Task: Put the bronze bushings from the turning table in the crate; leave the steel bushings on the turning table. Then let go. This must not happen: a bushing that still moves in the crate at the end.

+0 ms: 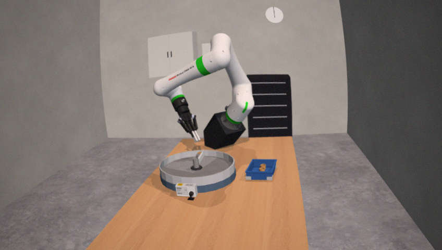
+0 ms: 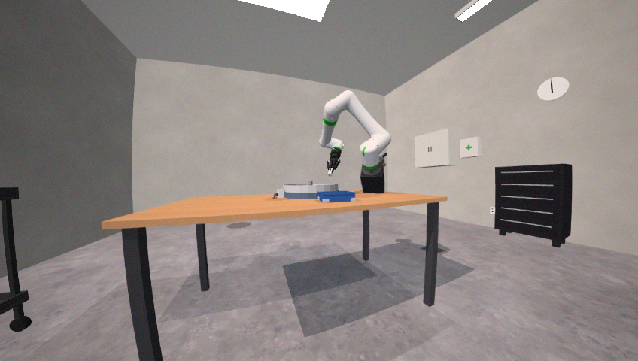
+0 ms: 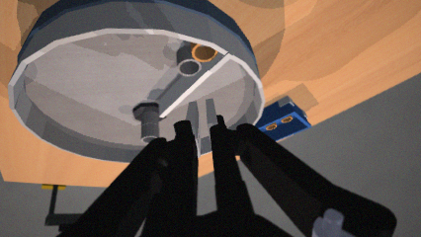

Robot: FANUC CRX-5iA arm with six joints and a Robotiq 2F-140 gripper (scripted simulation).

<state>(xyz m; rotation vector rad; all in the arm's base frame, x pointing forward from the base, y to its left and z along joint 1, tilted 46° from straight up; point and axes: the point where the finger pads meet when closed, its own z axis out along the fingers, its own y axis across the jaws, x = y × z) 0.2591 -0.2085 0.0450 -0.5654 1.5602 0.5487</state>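
Observation:
The round grey turning table [image 1: 197,170] [image 3: 195,89] stands on the wooden table, with a centre post [image 1: 196,162] and a white divider bar. In the wrist view, one bronze bushing [image 3: 204,51] lies near the far rim beside the bar, and one steel bushing [image 3: 189,67] lies close to it. The blue crate [image 1: 259,166] sits to the right of the turning table and holds two bronze bushings [image 3: 279,123]. My gripper [image 1: 195,137] hangs above the far rim of the turning table. It is open and holds nothing; it also shows in the wrist view [image 3: 203,106].
A small white control box [image 1: 186,188] sits at the front of the turning table. The arm's black base [image 1: 223,129] stands behind the turning table. A black drawer cabinet [image 1: 269,105] is against the back wall.

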